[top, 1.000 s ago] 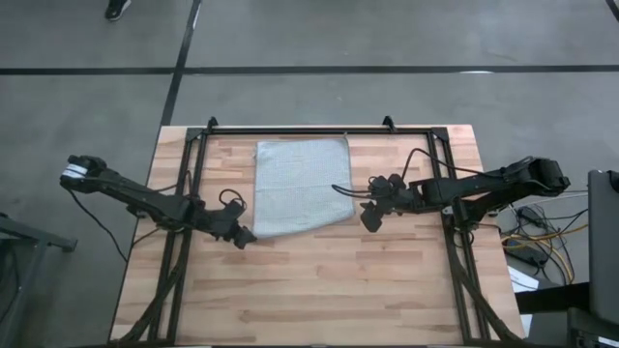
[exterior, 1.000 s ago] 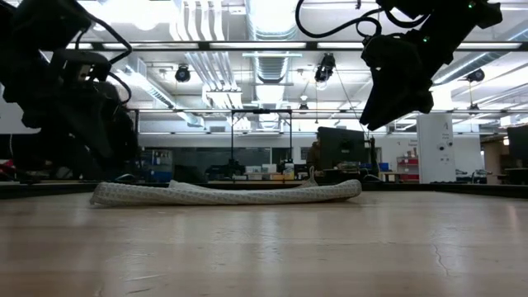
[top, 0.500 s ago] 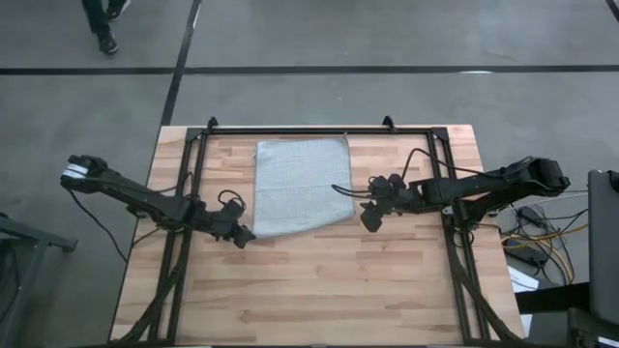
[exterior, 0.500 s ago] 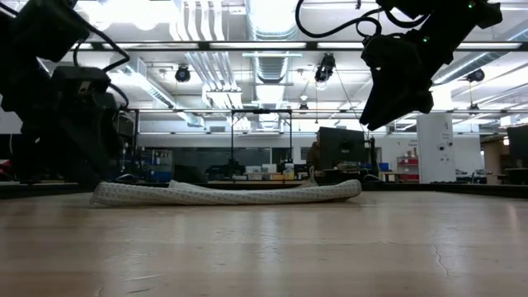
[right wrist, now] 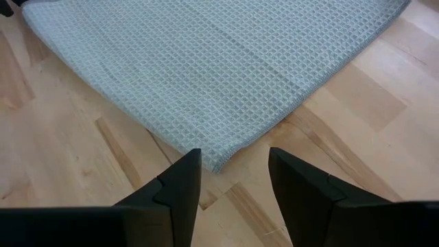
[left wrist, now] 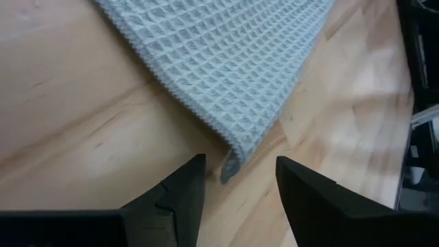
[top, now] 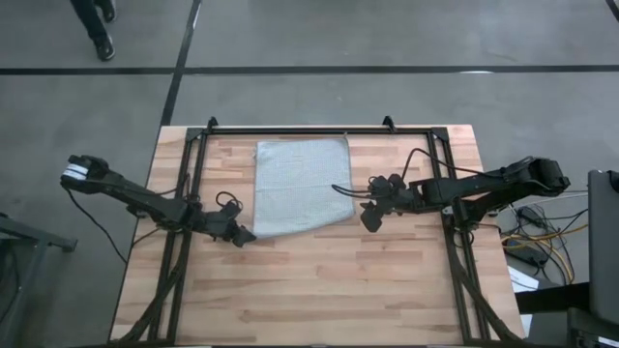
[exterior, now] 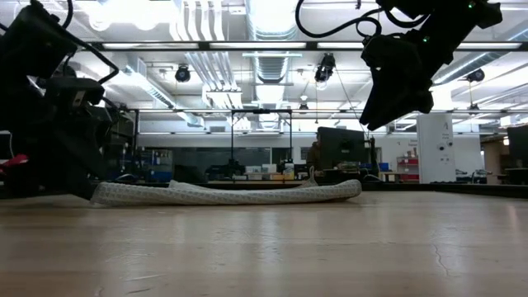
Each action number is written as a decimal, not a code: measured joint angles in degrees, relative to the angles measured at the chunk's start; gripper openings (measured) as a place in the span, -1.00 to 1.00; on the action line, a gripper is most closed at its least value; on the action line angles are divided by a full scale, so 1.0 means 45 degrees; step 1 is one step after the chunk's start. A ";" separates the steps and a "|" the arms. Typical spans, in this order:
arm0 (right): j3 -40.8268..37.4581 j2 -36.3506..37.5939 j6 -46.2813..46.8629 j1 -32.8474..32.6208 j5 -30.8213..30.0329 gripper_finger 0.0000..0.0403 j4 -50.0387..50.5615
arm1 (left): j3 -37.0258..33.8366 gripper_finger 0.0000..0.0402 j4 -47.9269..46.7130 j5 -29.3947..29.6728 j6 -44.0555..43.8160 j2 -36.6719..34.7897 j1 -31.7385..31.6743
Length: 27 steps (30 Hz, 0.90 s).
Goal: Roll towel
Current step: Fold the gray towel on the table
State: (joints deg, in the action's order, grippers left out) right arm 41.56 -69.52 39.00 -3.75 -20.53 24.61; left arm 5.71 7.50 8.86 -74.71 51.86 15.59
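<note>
Flanking flat towel (top: 301, 185): open pincers (left wrist: 233, 180), bare table (top: 319, 280).

The near half of the table (top: 319, 290) is left bare. Passage along both sides is narrowed by the black frame rails (top: 189, 174). The towel (top: 300, 184) is flanked at its near corners by the left claw (top: 242, 235) and right claw (top: 368, 218), both open.

A wooden table (top: 319, 290) made of light planks fills the middle of the high view. A grey-blue waffle towel (top: 300, 184) lies flat on it, near the top middle of the frame.
</note>
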 joint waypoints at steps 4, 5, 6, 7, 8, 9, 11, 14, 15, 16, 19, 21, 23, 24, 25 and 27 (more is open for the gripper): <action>0.0000 0.0000 0.0000 0.0000 0.0000 -0.16 -0.0001 | -0.0096 -0.10 0.0331 -0.0041 -0.0078 0.0042 0.0000; 0.0000 0.0000 0.0000 0.0000 -0.0004 -0.16 0.0003 | -0.0096 -0.10 0.0409 -0.0054 -0.0084 0.0064 0.0000; 0.0000 0.0000 0.0000 0.0000 -0.0005 -0.16 -0.0001 | -0.0096 -0.10 0.0462 -0.0089 -0.0123 0.0101 0.0000; 0.0000 0.0000 0.0000 0.0002 0.0000 -0.16 0.0001 | -0.0091 -0.10 0.0478 -0.0172 -0.0167 0.0146 0.0000; 0.0000 0.0000 0.0000 0.0000 -0.0005 -0.16 0.0000 | -0.0096 -0.10 0.0488 -0.0237 -0.0186 0.0207 0.0000; 0.0000 0.0000 0.0000 0.0002 -0.0004 -0.16 -0.0001 | -0.0096 -0.10 0.0530 -0.0330 -0.0186 0.0266 0.0000; 0.0000 0.0000 0.0000 0.0004 -0.0005 -0.16 -0.0001 | -0.0093 -0.10 0.0714 -0.0401 -0.0183 0.0416 0.0008; 0.0000 0.0000 0.0000 0.0004 -0.0003 -0.16 -0.0001 | -0.0091 -0.10 0.1139 -0.0406 -0.0182 0.0724 0.0010; 0.0000 0.0000 0.0000 0.0000 -0.0005 -0.16 -0.0001 | -0.0091 -0.10 0.1250 -0.0408 -0.0181 0.0845 0.0010; 0.0000 0.0000 0.0000 0.0005 -0.0005 -0.16 -0.0001 | -0.0091 -0.10 0.1348 -0.0404 -0.0181 0.0960 0.0010; 0.0000 0.0004 0.0000 0.0000 -0.0004 -0.16 -0.0001 | -0.0091 -0.10 0.1679 -0.0403 -0.0181 0.1333 0.0010; 0.0000 0.0000 0.0000 0.0002 -0.0003 -0.16 -0.0003 | -0.0086 -0.10 0.1835 -0.0399 -0.0176 0.1578 0.0010; 0.0000 0.0000 0.0000 0.0003 -0.0005 -0.16 -0.0006 | -0.0083 -0.10 0.2001 -0.0408 -0.0179 0.1760 0.0010; 0.0000 0.0000 0.0000 0.0004 -0.0005 -0.16 -0.0004 | -0.0081 -0.10 0.2046 -0.0408 -0.0181 0.1812 0.0010; 0.0000 0.0000 0.0000 0.0001 -0.0005 -0.16 -0.0001 | -0.0081 -0.10 0.2092 -0.0408 -0.0181 0.1835 0.0010; 0.0000 0.0000 0.0000 0.0003 -0.0004 -0.16 -0.0004 | -0.0081 -0.10 0.2115 -0.0409 -0.0181 0.1833 0.0009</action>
State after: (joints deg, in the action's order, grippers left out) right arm 41.56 -69.52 39.00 -3.74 -20.55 24.59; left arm 5.34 17.02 7.02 -75.53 60.11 15.64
